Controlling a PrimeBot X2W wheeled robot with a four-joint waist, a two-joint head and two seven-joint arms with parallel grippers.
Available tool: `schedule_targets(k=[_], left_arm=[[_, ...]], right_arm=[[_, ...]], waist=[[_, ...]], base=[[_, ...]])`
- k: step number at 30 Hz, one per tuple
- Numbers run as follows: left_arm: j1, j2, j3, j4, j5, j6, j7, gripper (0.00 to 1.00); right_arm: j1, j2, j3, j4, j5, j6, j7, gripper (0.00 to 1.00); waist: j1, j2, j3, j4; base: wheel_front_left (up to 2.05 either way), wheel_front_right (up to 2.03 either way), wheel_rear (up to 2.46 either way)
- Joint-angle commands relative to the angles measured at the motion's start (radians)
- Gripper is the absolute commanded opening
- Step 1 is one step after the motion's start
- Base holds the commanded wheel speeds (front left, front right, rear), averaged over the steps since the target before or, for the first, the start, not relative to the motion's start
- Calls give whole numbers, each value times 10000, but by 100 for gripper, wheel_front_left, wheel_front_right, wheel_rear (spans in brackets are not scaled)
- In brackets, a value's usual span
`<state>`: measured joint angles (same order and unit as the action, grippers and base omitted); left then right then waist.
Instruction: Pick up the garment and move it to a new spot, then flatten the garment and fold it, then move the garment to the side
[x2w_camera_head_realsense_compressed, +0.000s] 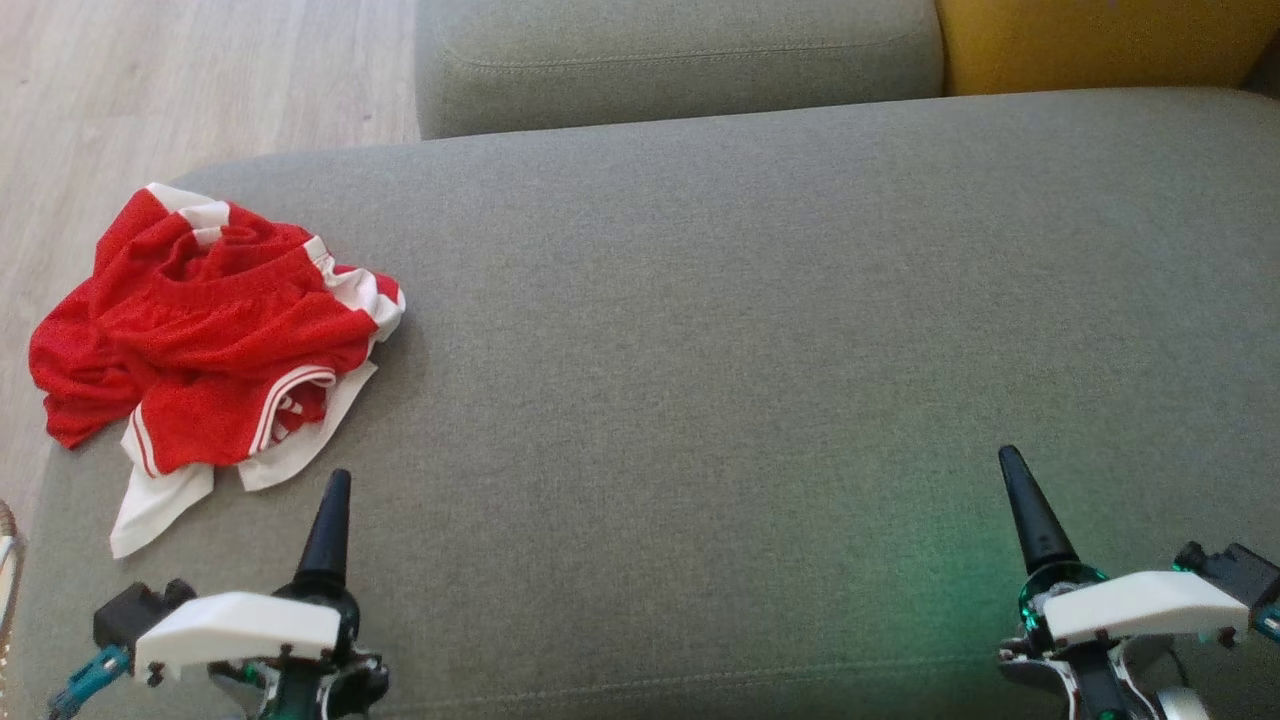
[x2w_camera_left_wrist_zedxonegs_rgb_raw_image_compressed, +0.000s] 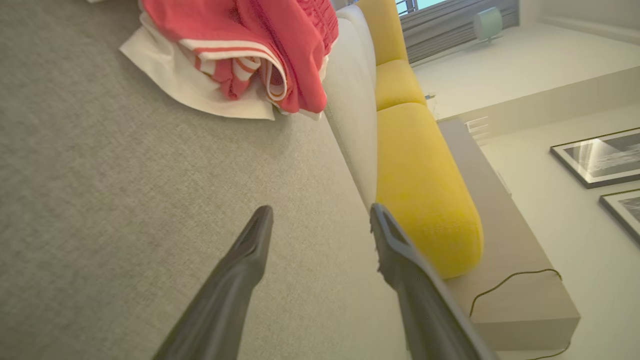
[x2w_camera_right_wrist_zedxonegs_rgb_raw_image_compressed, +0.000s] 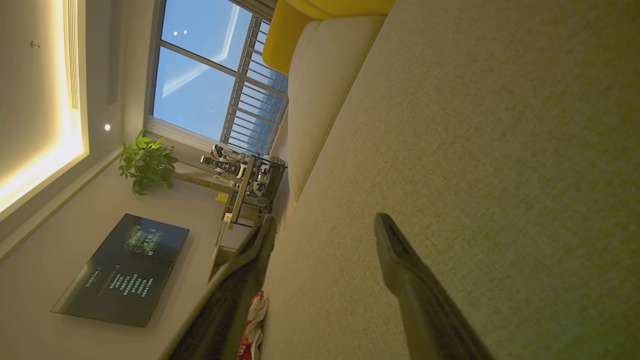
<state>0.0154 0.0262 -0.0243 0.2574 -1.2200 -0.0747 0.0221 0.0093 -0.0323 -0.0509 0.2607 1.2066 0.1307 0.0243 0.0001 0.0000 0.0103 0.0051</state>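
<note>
Garment (x2w_camera_head_realsense_compressed: 210, 330) in heap, white hem (x2w_camera_head_realsense_compressed: 150, 510) toward robot, long axis unclear; left pincer (x2w_camera_left_wrist_zedxonegs_rgb_raw_image_compressed: 320, 212), right pincer (x2w_camera_right_wrist_zedxonegs_rgb_raw_image_compressed: 325, 220) agape.

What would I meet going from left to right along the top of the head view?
The wooden floor → the grey sofa cushion → the yellow cushion.
</note>
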Motion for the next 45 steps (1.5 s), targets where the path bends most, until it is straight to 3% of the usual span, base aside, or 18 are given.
schedule_targets(k=[1,45], left_arm=[[-493,105,-22,-463,451,144,-141,100],[-550,203,-1393,-1696,6005,1110,-1417,100]], right_arm=[[-412,-81,148,-462,-433,0,-181,100],[-305,-127,1006,-1559,-6328,0,-1448,100]], waist=[[-1,0,-2,2],[-1,0,-132,13]], base=[[0,0,0],[0,0,0]])
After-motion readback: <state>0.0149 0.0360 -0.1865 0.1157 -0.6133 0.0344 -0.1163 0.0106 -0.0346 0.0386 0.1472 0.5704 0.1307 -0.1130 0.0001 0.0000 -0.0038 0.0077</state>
